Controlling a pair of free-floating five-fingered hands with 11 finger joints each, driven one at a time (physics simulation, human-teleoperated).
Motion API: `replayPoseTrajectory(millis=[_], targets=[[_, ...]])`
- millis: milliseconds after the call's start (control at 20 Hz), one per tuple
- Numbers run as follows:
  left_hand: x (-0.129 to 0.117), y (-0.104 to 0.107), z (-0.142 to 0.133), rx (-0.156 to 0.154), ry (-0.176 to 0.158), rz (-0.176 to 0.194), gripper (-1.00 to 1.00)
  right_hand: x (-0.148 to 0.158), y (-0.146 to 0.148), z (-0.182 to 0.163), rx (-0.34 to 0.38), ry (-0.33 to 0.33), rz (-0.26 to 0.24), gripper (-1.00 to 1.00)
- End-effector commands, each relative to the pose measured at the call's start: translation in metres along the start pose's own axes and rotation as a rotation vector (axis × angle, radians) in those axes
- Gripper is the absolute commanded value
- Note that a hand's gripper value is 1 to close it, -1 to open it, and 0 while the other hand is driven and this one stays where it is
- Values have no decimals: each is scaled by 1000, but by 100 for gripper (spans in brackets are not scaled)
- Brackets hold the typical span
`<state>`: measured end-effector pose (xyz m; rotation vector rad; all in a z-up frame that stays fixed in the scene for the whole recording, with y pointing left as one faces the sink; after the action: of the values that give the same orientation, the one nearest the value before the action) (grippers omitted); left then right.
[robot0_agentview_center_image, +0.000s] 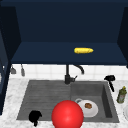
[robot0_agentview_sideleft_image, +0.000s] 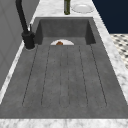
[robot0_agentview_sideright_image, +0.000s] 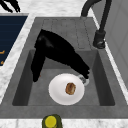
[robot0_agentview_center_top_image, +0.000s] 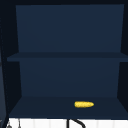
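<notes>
My right hand (robot0_agentview_center_image: 110, 78) hangs over the sink's (robot0_agentview_center_image: 45, 95) back right corner, holding nothing. From the right side it looms large over the basin (robot0_agentview_sideright_image: 56, 51), fingers spread and straight, their tips well above the sink, only overlapping its round metal drain in this view. Beside that drain (robot0_agentview_center_image: 78, 101) a white plate (robot0_agentview_center_image: 90, 109) with a brown bit of food (robot0_agentview_sideright_image: 70, 88) lies in the basin. My left hand (robot0_agentview_center_image: 35, 117) floats at the sink's front left edge, fingers loose (robot0_agentview_sideright_image: 10, 5), also holding nothing. A red ball (robot0_agentview_center_image: 67, 115) floats in front of the front camera.
A yellow corn cob (robot0_agentview_center_image: 83, 50) lies on the lower shelf (robot0_agentview_center_top_image: 50, 106) of the open dark blue cabinet. A black faucet (robot0_agentview_center_image: 68, 75) stands at the sink's back. On the right counter stand a green bottle (robot0_agentview_center_image: 121, 95) and a white dish (robot0_agentview_sideleft_image: 82, 8).
</notes>
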<state>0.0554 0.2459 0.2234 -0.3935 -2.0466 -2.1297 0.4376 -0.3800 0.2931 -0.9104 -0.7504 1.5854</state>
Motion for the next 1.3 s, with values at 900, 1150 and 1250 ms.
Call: replayPoseTrajectory(millis=[900,1150,1250], targets=[[0,0,0,0,0,0,0,111,30,-23,-397,-113,-7,-100],[0,0,0,0,0,0,0,116,42,-32,-471,-248,32,-100],[0,0,0,0,0,0,0,117,47,-36,-486,-298,51,-100]])
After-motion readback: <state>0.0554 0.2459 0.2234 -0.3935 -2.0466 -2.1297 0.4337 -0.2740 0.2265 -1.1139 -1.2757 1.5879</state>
